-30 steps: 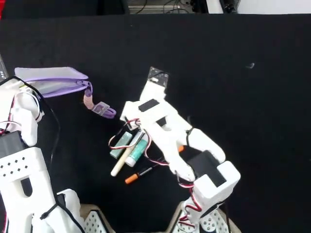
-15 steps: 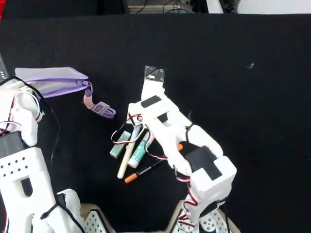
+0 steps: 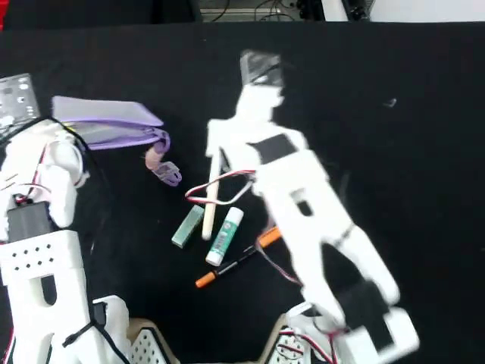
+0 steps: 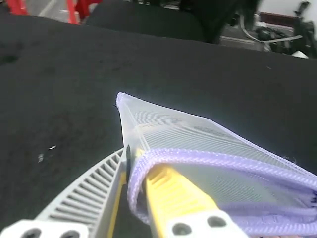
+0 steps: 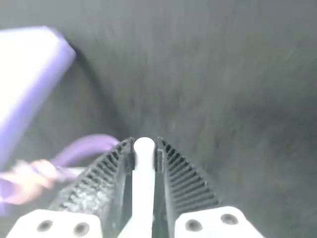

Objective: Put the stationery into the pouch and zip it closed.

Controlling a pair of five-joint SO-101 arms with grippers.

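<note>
within right end effector (image 5: 143,145), cream pen (image 5: 144,178), clamped

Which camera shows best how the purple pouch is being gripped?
The left wrist view: the pouch has its purple edge clamped in the left gripper. The high view shows the whole pouch, with the arm over its gripped end. The right wrist view catches a purple corner of it.

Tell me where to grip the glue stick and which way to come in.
I'd grip the glue stick across the middle of its teal-labelled barrel, coming down from above, jaws spanning its narrow width. It lies flat and slanted, so only its round sides offer a hold. The tip of the cream stick sits close beside it, towards the green block, so descend carefully there.
</note>
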